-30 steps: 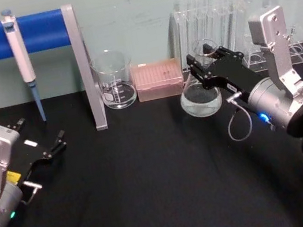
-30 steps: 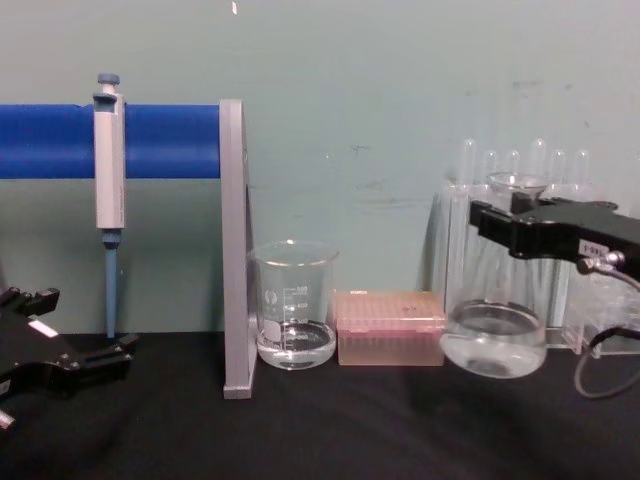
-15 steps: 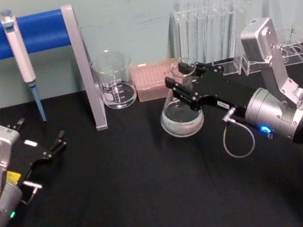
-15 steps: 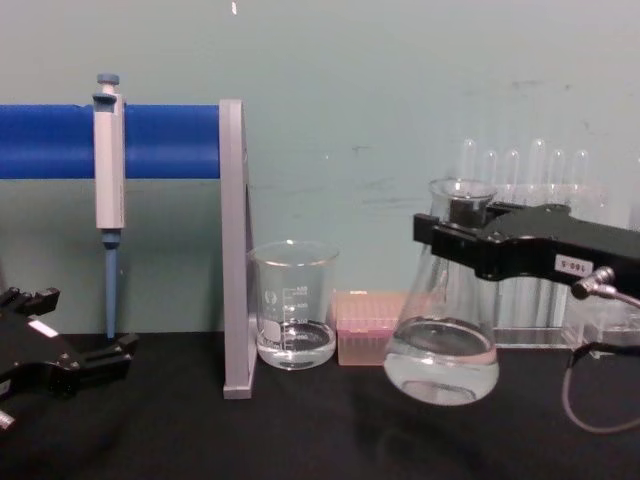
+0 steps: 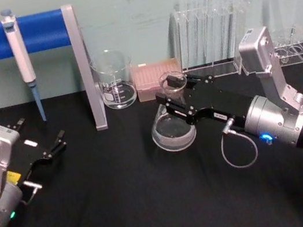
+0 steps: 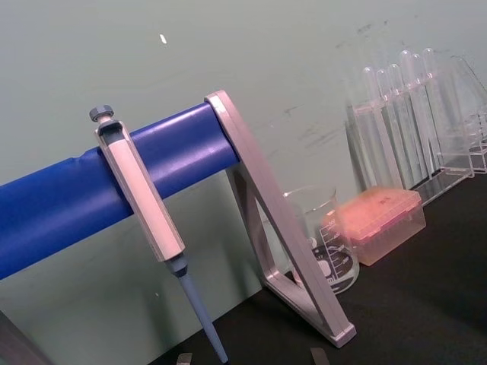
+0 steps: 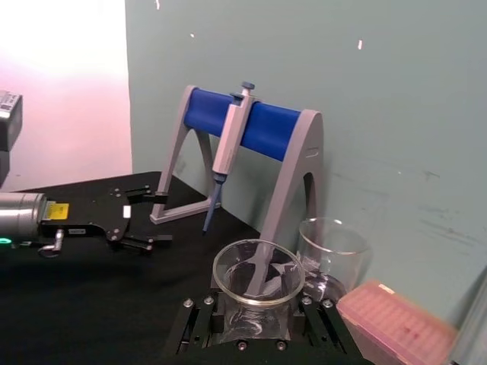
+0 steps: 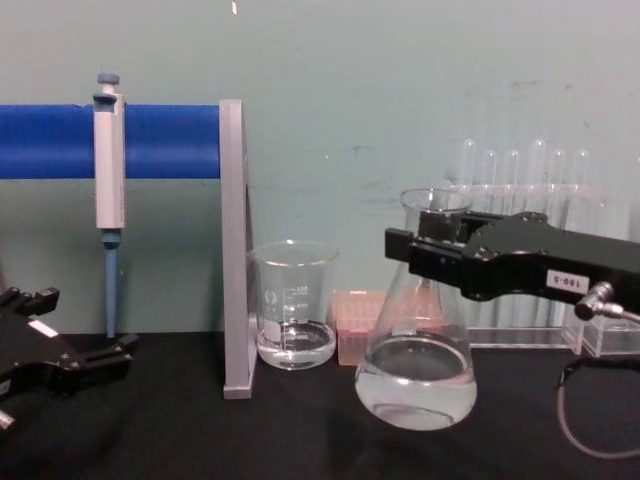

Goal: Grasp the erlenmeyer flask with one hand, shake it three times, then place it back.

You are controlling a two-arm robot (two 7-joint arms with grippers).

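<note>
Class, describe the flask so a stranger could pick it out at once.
Right of the blue-barred stand sit a beaker and a pink box. Just in front of the box, the right gripper holds the flask by its neck. It alone is conical, unlike the straight beaker and thin test tubes.

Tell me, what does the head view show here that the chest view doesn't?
The head view adds the right arm's silver wrist with its blue light, and looks down into the open mouth of the erlenmeyer flask. The chest view adds the side-on liquid level low in the flask. Both share the right gripper, fingers shut on the flask's neck, the beaker, the pipette and the left gripper parked at the left.
</note>
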